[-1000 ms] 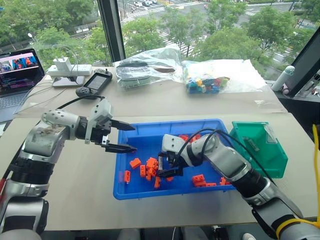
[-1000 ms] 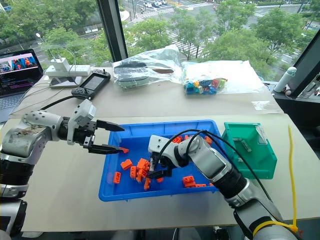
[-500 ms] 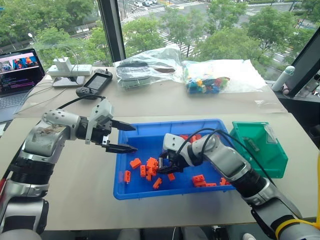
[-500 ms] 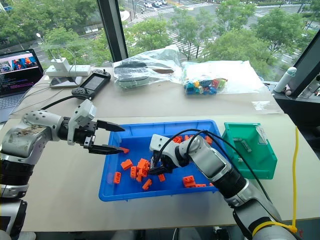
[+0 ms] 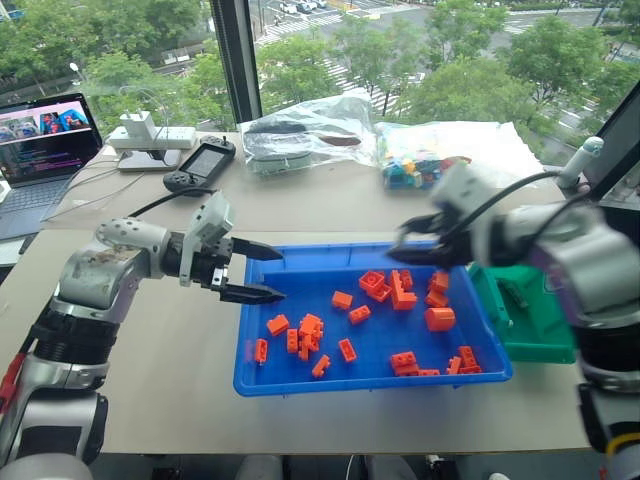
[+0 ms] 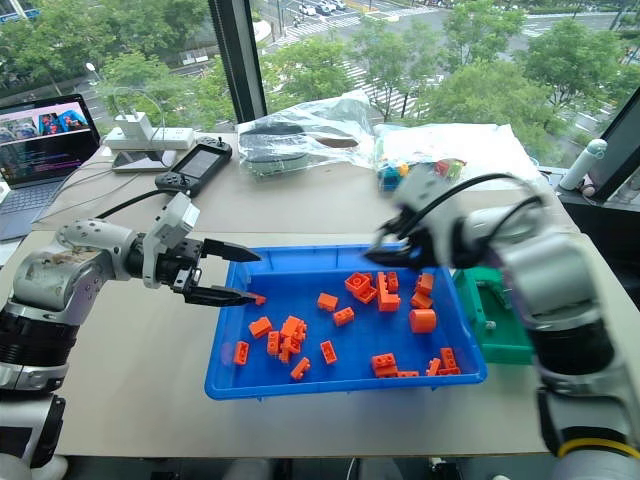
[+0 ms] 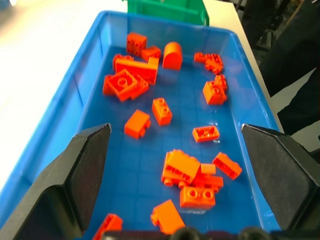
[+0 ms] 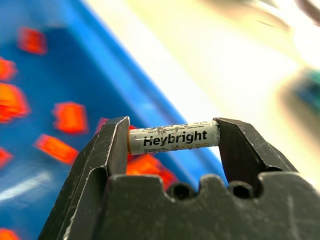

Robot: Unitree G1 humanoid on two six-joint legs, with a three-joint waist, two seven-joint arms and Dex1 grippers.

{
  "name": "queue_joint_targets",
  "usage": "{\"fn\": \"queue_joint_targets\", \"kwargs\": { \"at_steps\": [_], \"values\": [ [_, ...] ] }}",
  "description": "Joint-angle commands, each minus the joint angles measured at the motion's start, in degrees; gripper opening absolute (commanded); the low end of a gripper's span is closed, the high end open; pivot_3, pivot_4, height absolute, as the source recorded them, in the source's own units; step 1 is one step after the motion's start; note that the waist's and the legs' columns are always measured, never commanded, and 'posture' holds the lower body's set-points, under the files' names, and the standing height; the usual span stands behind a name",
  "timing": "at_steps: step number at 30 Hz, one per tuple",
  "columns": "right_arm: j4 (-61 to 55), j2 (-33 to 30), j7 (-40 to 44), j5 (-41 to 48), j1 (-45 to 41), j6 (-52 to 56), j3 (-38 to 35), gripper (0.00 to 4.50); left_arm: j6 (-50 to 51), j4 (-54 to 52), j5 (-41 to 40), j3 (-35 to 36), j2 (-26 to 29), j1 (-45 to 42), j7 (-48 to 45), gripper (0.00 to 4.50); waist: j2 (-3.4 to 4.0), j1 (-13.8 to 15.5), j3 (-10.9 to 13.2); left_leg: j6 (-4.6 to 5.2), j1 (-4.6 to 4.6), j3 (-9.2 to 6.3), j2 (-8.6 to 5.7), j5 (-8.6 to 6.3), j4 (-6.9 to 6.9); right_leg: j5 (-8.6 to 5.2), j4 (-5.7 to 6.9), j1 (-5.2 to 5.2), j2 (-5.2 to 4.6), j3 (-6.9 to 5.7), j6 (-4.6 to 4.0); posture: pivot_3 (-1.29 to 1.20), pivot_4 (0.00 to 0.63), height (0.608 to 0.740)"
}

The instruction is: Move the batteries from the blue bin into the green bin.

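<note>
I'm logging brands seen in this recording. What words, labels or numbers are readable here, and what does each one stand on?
"Heybright": black print along the battery clamped end to end in the right gripper.
A fainter line of small print under that word on the battery: too blurred to read.
Laptop screen: shows pictures, any text too small to read.
Handheld controller screen: nothing legible.

The right gripper (image 5: 415, 247) is smeared by motion blur in the head views. The small teal-green plastic bin (image 5: 528, 312), at three o'clock of the wide blue plastic tray (image 5: 300, 375), is partly hidden behind the right arm.
</note>
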Motion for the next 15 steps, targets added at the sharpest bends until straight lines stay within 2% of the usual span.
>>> {"fn": "queue_joint_targets", "kwargs": {
  "at_steps": [1,4,8,10,11,13,15],
  "values": [
    [1.30,-6.35,-0.52,-0.42,5.75,-0.05,-8.21,2.49,-0.16,0.58,-0.96,0.22,-0.87,-2.07,-0.85,4.50,0.00,-0.05,0.00,0.00,0.00,0.02,0.00,0.00,-0.01,0.00,0.00,-0.01,0.00,0.03,0.00,0.00,0.150,0.740],
    [1.06,-9.50,-0.14,-0.11,13.39,-0.49,-11.55,2.49,0.05,0.42,-1.04,0.09,-1.28,-2.20,-0.90,4.50,0.01,-0.48,0.00,0.00,0.00,0.02,0.02,0.00,-0.05,0.00,0.02,-0.04,0.02,0.10,0.00,0.00,0.150,0.740],
    [1.61,-10.47,-1.29,-0.42,20.76,-1.73,-14.12,2.49,0.17,0.09,-1.07,0.02,-1.77,-1.90,-0.46,4.50,0.01,-0.84,0.00,0.00,0.06,0.01,0.07,0.00,-0.06,0.00,0.00,-0.04,0.06,0.12,0.00,0.00,0.150,0.740],
    [1.78,-9.94,-1.90,-0.13,22.49,-2.04,-14.46,3.50,0.69,-0.38,-1.47,0.29,-2.07,-1.59,0.23,4.50,0.01,-0.79,0.00,0.00,0.06,0.00,0.04,0.00,-0.03,0.00,-0.01,-0.04,0.04,0.18,0.00,0.00,0.150,0.740],
    [1.74,-9.73,-2.14,0.16,22.79,-2.14,-14.54,3.66,0.79,-0.53,-1.57,0.35,-2.14,-1.48,0.44,4.50,0.01,-0.79,0.00,0.00,0.06,0.00,0.04,0.00,-0.03,0.00,-0.02,-0.04,0.04,0.18,0.00,0.00,0.150,0.740],
    [1.40,-9.94,-2.35,0.77,22.42,-1.88,-14.62,4.29,1.37,-1.07,-1.81,0.58,-2.11,-1.07,1.20,4.50,0.01,-0.80,0.00,0.00,0.06,0.01,0.04,0.00,-0.02,0.00,-0.02,-0.05,0.04,0.21,0.00,0.00,0.150,0.740],
    [1.17,-10.54,-2.54,1.42,21.40,-1.56,-14.99,4.40,1.81,-1.80,-2.38,1.36,-2.37,-0.63,2.25,4.50,0.01,-0.78,0.00,0.00,0.06,-0.01,0.04,0.00,-0.02,0.00,-0.03,-0.05,0.05,0.21,0.00,0.00,0.150,0.740]
  ]
}}
